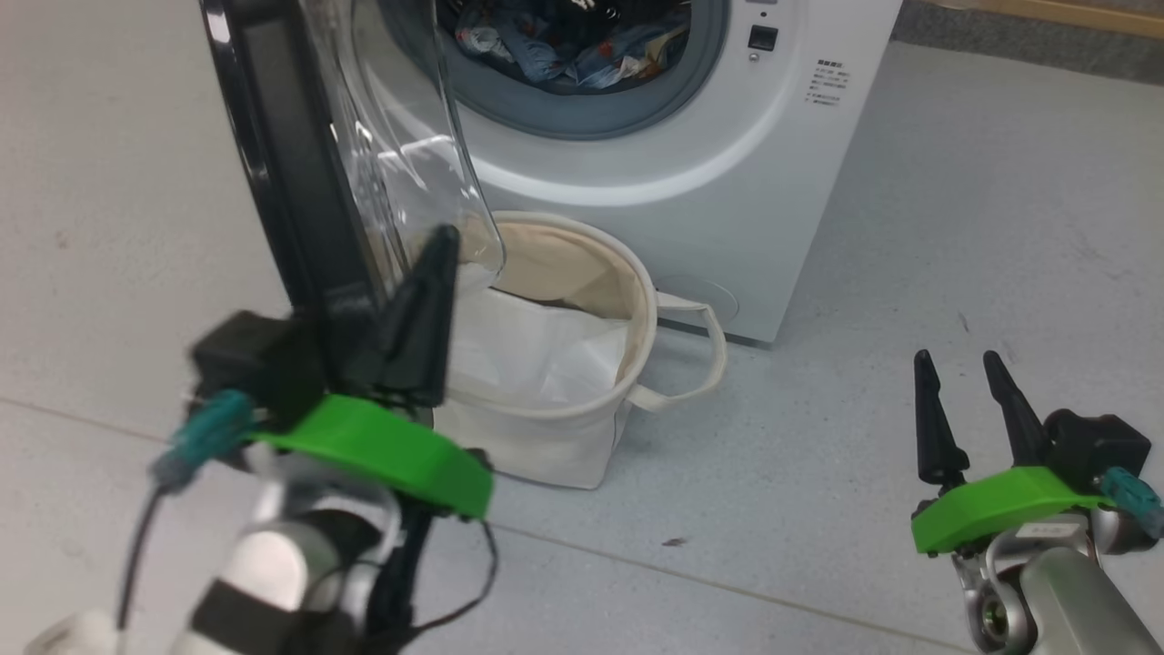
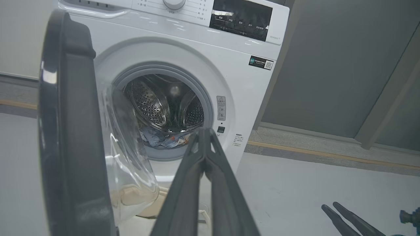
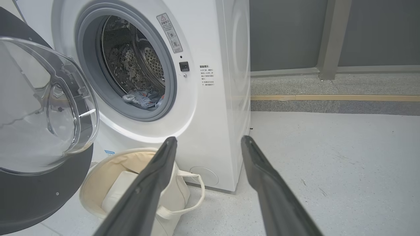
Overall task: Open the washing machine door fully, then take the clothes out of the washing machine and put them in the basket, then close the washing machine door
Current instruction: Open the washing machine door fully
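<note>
The left gripper (image 1: 444,244) has its 2 fingers pressed together into 1 dark spike, with nothing between them. Its forearm rises from the lower left of the head view, the green collar (image 1: 382,450) on the wrist tilted down to the right, and the fingers point up and forward toward the washer (image 1: 727,182). In the head view the spike overlaps the lower edge of the door (image 1: 273,182), just beside the basket (image 1: 650,318). In the left wrist view the door's black ring and glass bulge stand just left of the fingers with a gap showing, so contact cannot be told.

The right gripper (image 1: 958,364) sits low at the lower right, well apart from the washer, over bare floor (image 1: 818,455). Its 2 fingers are spread wide and hold nothing, pointing up the view and leaning slightly left. In the right wrist view they frame the washer's front corner.

The door stands open, swung out on the left, edge-on to the head camera. The clothes (image 1: 564,45) lie in a blue, patterned heap at the bottom of the drum (image 2: 154,101), behind the grey gasket (image 1: 582,118). The basket stands on the floor against the washer's front, below the opening and partly under the door's glass, with a white folded sheet (image 1: 536,355) inside.
</note>
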{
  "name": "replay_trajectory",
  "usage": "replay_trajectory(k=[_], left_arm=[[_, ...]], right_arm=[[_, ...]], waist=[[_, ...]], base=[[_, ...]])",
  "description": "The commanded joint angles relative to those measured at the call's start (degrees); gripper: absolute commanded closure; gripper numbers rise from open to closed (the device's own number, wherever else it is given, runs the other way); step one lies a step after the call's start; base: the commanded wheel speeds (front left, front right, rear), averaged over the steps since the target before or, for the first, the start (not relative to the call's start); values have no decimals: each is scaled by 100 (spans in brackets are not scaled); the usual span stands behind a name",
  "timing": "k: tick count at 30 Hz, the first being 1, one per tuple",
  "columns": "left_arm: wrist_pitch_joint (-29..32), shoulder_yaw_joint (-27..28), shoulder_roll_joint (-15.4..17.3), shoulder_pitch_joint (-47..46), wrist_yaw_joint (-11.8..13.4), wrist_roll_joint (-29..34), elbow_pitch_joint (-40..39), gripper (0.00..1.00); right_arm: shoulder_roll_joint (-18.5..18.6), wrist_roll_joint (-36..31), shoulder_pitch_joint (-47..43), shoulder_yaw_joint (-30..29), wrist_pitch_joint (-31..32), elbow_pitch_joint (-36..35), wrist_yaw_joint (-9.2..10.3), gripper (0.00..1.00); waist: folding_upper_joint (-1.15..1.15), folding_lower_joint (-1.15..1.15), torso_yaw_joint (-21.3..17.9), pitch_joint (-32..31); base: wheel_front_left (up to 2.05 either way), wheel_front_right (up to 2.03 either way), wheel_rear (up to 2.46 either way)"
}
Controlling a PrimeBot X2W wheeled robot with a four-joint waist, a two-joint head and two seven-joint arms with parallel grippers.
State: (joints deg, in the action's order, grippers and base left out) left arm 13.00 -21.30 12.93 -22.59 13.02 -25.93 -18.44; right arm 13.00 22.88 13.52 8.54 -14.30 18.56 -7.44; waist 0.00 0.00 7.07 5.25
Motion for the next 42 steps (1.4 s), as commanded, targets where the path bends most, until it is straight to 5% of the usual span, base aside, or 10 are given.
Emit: replay_trajectory(k=[1, 6, 16, 27, 42], left_arm=[[-11, 135, -38, -228, 92, 88, -17, 100], [-260, -33, -518, -150, 291, 22, 738, 100], [-1041, 62, -800, -245, 354, -125, 2300, 100], [-1859, 421, -871, -406, 547, -237, 3119, 100], [-2193, 952, -587, -328, 665, -454, 3239, 100]], right_arm=[[69, -11, 124, 78, -70, -200, -5, 0], [49, -19, 159, 92, -70, -186, -5, 0], [-36, -26, 279, 172, -70, -174, -5, 0], [-35, -64, 327, 184, -70, -271, -5, 0], [49, -36, 342, 252, -70, -350, -5, 0]], waist=[[0, 0, 19, 29], [0, 0, 72, 81], [0, 0, 135, 205], [0, 0, 410, 349], [0, 0, 1171, 466]], base=[[0, 0, 0], [0, 0, 0], [0, 0, 0], [0, 0, 0], [0, 0, 0]])
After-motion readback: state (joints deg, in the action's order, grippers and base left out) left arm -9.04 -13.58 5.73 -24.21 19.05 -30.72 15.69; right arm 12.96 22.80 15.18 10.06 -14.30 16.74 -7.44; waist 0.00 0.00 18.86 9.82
